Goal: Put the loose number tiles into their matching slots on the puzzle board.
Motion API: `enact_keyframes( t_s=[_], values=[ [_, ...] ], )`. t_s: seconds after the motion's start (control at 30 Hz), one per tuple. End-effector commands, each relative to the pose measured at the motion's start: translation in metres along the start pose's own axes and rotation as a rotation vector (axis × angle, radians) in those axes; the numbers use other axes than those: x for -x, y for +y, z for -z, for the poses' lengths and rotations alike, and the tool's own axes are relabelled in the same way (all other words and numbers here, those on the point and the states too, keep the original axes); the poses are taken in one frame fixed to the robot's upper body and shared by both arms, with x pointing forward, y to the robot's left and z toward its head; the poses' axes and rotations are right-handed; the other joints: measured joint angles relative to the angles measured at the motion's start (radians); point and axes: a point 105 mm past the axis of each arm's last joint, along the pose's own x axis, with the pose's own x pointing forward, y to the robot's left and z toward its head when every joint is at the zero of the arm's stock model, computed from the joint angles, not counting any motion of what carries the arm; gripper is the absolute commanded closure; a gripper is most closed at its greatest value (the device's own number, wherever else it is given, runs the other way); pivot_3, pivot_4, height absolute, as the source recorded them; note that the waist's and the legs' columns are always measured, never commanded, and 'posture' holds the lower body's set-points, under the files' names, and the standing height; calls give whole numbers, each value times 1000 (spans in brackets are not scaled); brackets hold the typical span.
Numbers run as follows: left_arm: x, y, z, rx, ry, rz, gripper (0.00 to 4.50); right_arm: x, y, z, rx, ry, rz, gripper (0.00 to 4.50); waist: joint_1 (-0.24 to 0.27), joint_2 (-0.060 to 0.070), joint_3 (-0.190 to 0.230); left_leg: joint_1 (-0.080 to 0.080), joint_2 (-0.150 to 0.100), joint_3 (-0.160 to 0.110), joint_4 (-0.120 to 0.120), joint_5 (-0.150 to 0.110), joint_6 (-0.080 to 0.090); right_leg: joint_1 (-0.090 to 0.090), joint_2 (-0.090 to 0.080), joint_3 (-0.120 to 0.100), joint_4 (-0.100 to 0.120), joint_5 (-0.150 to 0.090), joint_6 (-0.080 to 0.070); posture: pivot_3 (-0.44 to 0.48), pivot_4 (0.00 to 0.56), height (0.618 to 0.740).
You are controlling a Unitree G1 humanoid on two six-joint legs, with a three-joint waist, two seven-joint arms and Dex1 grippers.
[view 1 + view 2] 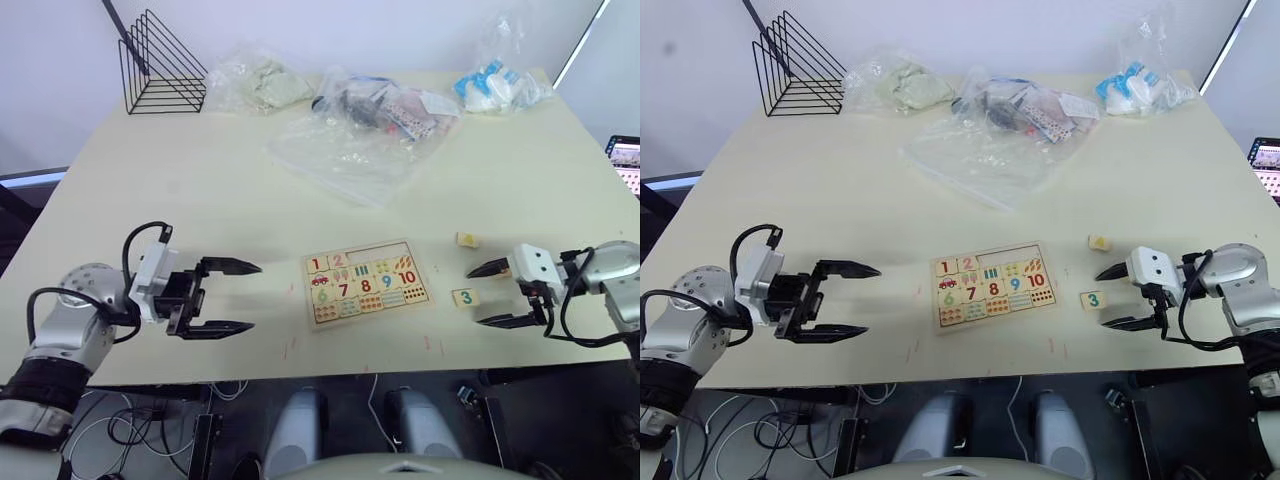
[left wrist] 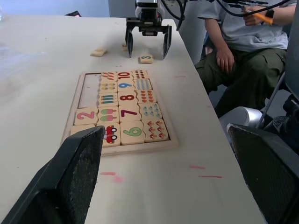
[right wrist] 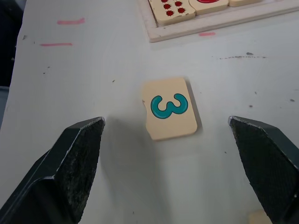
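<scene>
1. Pale cream surface [image 1: 200,190] stretches ahead of me, with a black wire rack [image 1: 160,65] and several clear plastic bags [image 1: 350,140] of odds and ends along its far edge.
2. A flat rectangular light-wood puzzle board [image 1: 366,284] lies between my two arms. Its top row already holds the red 1 tile [image 1: 317,264] and the red 2 tile [image 1: 339,260]; the rest of that row of slots [image 1: 385,252] looks bare.
3. A small square light-wood tile with a green 3 [image 3: 169,109] lies loose on the surface, just beside the board's right end.
4. Another small pale tile [image 1: 466,240] sits a little farther back; I cannot read its digit.
5. My right gripper [image 1: 488,296] has its jaws spread wide, one on either side of the 3 tile and touching nothing. The tile lies straight ahead between them, the board beyond it.
6. My left gripper [image 1: 238,296] hovers left of the board, jaws apart and empty, well away from all three loose tiles.
7. I judge the right arm is the one to take the 3; it needs to sink and close squarely on the tile's edges.
</scene>
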Motion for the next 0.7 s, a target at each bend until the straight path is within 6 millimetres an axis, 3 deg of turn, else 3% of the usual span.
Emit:
enact_keyframes(
  t_s=[0.03, 0.07, 0.17, 0.37, 0.5, 0.7],
  values=[
    [4, -4, -5, -43, 22, 38, 0, 0, -5, -6, 39, -6, 5, 45, 0, 0, 0, 0, 0, 0, 0, 0, 0, 0, 0, 0, 0, 0, 0, 0, 150, 740],
    [4, -4, -4, -44, 29, 42, 0, 0, -5, -6, 39, -8, 3, 45, 0, 0, 0, 0, 0, 0, 0, 0, 0, 0, 0, 0, 0, 0, 0, 0, 150, 740],
    [4, -3, -5, -45, 19, 36, 0, -1, -5, -6, 38, -2, -5, 767, -1, 0, 0, 0, 0, 0, 0, 0, 0, 0, 0, 0, 0, 0, 0, 0, 150, 740],
    [3, -2, -6, -49, 11, 37, 0, -1, -5, -3, 43, 11, -13, 3656, 1, 0, 0, 0, 0, 0, 0, 0, 0, 0, 0, 0, 0, 0, 0, 0, 150, 740],
    [4, -2, -6, -49, 5, 31, 0, 2, -7, -6, 58, 13, -2, 3653, 0, 0, 0, 0, 0, 0, 0, 0, 0, 0, 0, 0, 0, 0, 0, 0, 150, 740],
    [6, 0, -8, -55, -22, 0, 0, 9, -15, -30, 46, 18, 32, 3653, 1, 1, 1, 0, 0, 0, 0, 0, 0, 0, 0, 0, 1, 0, 0, 0, 150, 740]
  ],
)
